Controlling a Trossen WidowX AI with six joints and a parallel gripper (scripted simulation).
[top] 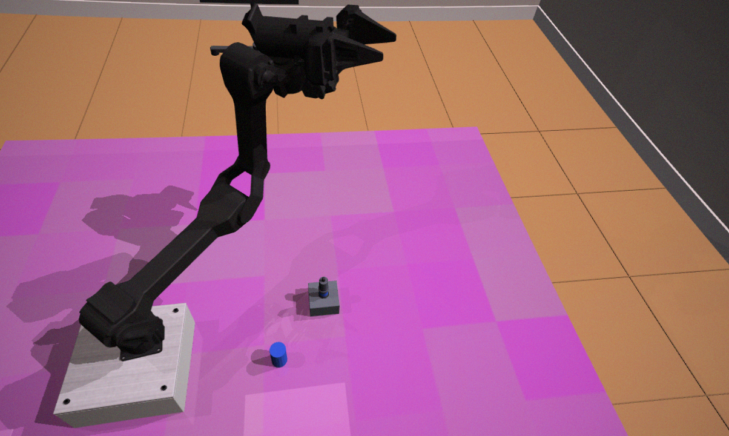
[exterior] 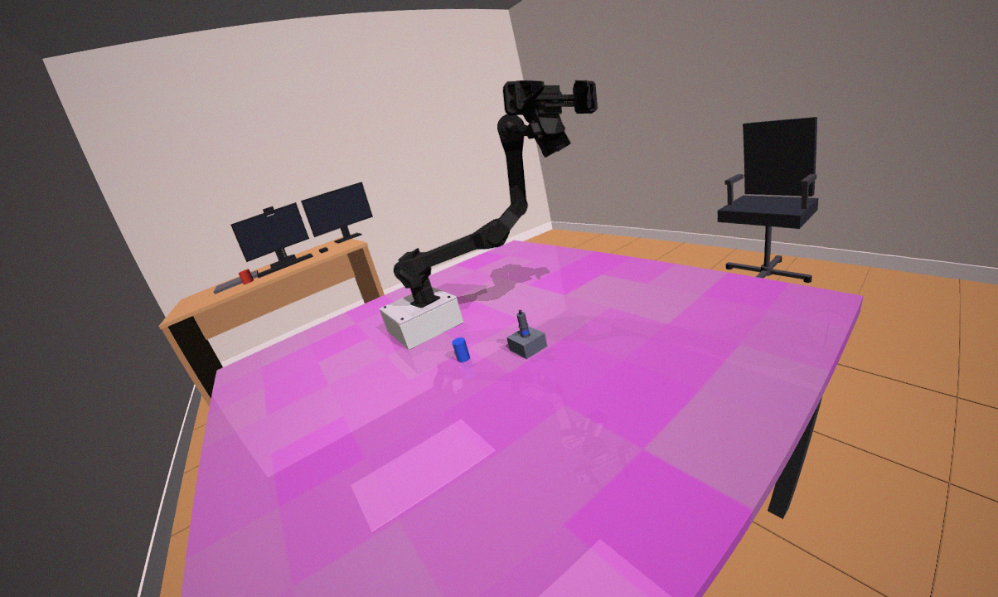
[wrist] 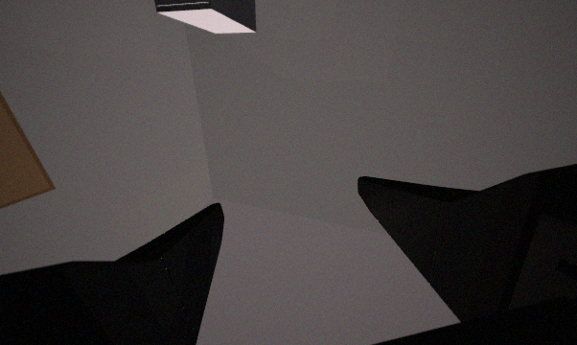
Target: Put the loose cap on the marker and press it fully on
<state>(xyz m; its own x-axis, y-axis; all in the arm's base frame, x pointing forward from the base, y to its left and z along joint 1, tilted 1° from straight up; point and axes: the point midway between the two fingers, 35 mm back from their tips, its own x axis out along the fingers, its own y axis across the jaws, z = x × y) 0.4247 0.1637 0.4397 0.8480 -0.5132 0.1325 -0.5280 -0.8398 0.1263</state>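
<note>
Two things matter here: the cap (top: 278, 354) (exterior: 461, 349), standing by itself on the table (top: 389, 347) (exterior: 532, 438), and the marker (top: 323, 284) (exterior: 522, 322), upright in the grey block (top: 323, 307) (exterior: 529, 344). Seen from the top, the cap is near and to the left of the block, apart from it, and to the right of the arm's pale base (top: 123, 373) (exterior: 435, 322). Its long axis runs straight up from the table, as does the marker's.

The gripper (top: 389, 46) (exterior: 549, 96) (wrist: 291, 196) is raised high, its jaws well apart with nothing between them. In the top view it sits toward the far edge, so the cap lies far below the jaws and on the near side. The wrist view shows walls and a lamp (wrist: 212, 21), neither cap nor marker.

The coming move turns on that: the fingers point across the room while the cap's axis is vertical. The likely next step is to swing back over the cap, tip the wrist down and straddle its sides. Capping has not begun, as I judge it. A tilted grip would probably spoil the fit over the marker's tip, and a careless sideways approach could topple the loose cap.
</note>
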